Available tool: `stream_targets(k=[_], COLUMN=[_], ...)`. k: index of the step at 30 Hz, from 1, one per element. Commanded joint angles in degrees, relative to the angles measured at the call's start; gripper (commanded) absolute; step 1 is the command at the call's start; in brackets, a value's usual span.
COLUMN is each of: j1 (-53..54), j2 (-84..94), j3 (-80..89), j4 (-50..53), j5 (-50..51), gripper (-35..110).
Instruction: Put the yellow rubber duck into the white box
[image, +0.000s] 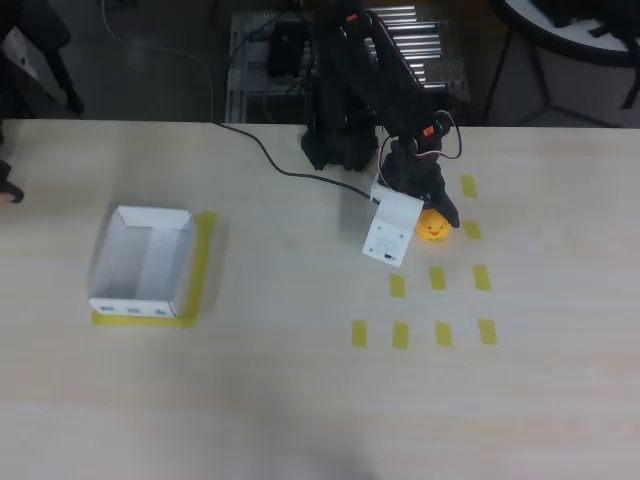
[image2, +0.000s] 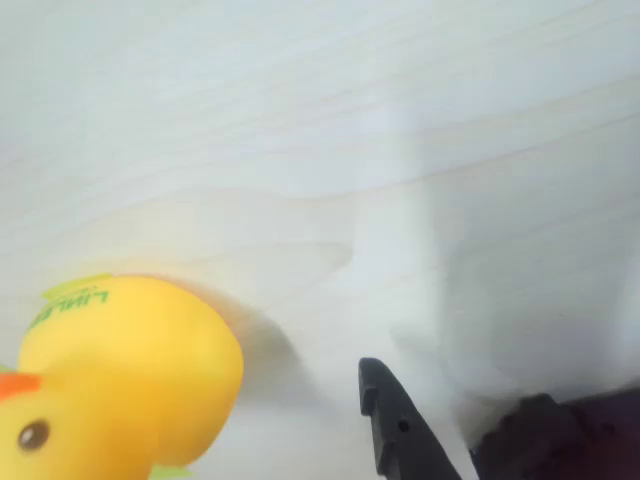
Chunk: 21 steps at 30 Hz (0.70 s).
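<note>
Jaws over the duck, right of desk centre.
The gripper (image: 428, 222) hung beside the yellow rubber duck (image: 433, 228); its jaws were released. The white box (image: 143, 263) sat well apart left, bare desk (image: 290, 390) between.

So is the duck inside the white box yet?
Not yet. The small yellow rubber duck sits on the table beside the claw; the white cardboard box is empty.

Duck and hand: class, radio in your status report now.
Hand at duck, grip open. Duck on table, among tape marks. Box far left in overhead view, path clear.
</note>
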Motion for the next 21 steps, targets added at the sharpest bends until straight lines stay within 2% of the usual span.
stream_targets(k=[1,10,21], j1=[-2.6,-4.5,-3.1], j2=[-1.6,-5.6,-8.5], j3=[-3.0,-6.6,-14.1], j4=[-1.4,-3.0,0.3], j5=[1.7,5.6,6.4], gripper=[53,53,53])
